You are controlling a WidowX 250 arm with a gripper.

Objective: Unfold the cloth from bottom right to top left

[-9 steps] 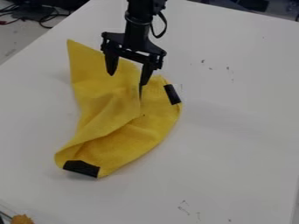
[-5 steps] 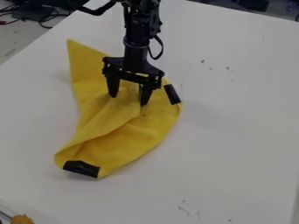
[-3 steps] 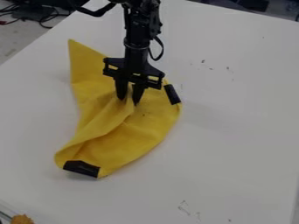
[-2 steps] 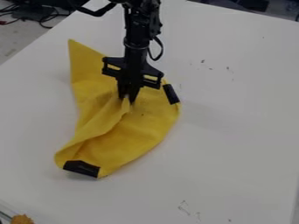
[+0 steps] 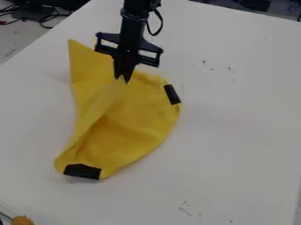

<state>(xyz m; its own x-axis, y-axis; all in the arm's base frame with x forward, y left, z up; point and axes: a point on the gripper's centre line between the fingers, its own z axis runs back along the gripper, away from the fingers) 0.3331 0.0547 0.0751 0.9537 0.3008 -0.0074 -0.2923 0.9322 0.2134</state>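
The yellow cloth (image 5: 135, 114) lies on the white bench (image 5: 235, 145), left of the centre of the camera view. It is partly folded: a pointed corner extends toward the upper left, and a curved edge bounds the right side. One black patch (image 5: 172, 94) sits at the right edge of the cloth; a second black patch (image 5: 82, 171) sits at its lower end.

The hand (image 5: 122, 80) is over the upper part of the cloth, pointing down. Its two fingers are drawn close together, with a small peak of fabric pinched between the tips. From this peak a raised ridge runs down toward the lower end, beside a shallow hollow. The rest of the cloth appears to be supported by the bench.

Handling: the material is judged light, soft and limp, with some nap, so slipping is a lesser risk than a shallow bite. It is not fragile. It bends freely and transmits pull but not push; only the portion near the grip follows directly, and the remainder trails in folds.

Grip point: a free corner or the edge of the upper layer is preferred. A pinch inside the sheet may gather both layers and drag the whole cloth. The next move likely calls for a low, steady draw toward the upper left, with enough lift to clear the layer beneath, followed by release once the flap lies flat.
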